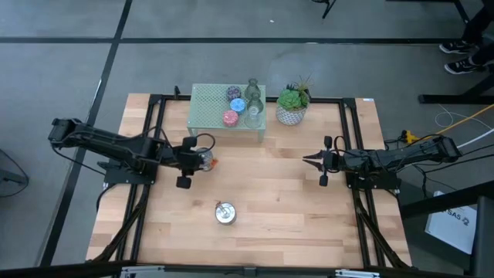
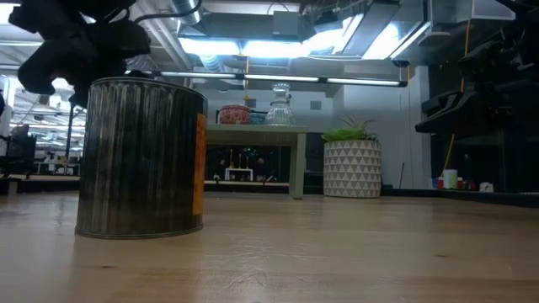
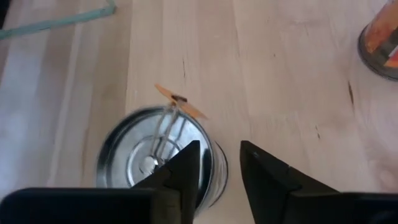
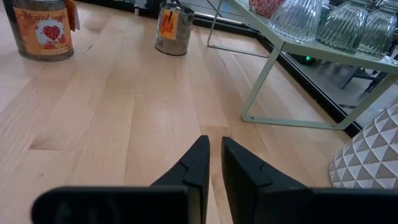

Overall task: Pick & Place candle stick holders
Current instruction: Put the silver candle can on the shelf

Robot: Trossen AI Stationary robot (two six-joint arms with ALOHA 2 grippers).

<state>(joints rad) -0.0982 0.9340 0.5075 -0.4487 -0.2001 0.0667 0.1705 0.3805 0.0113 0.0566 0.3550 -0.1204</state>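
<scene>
Directly under the left gripper (image 3: 217,171) stands a silver holder (image 3: 149,162), one finger (image 3: 180,168) over its rim, so straight down is blocked there. Bare table (image 1: 270,193) lies between it and the right gripper (image 4: 212,155). Ahead of the right gripper the boards are open, with the mint-green stand (image 1: 208,104) and potted plant (image 1: 292,106) off to one side and a second silver holder (image 1: 225,213) off to the other.

High cam: overhead, straight down, whole desk (image 1: 255,193). Low cam: desk level, looks across to room; silver holder (image 2: 141,156) v. close. L wrist cam: down onto a silver holder (image 3: 155,165), close. R wrist cam: forward, low across desk. Mesh stand (image 1: 228,110) shared by high, low, R wrist.
</scene>
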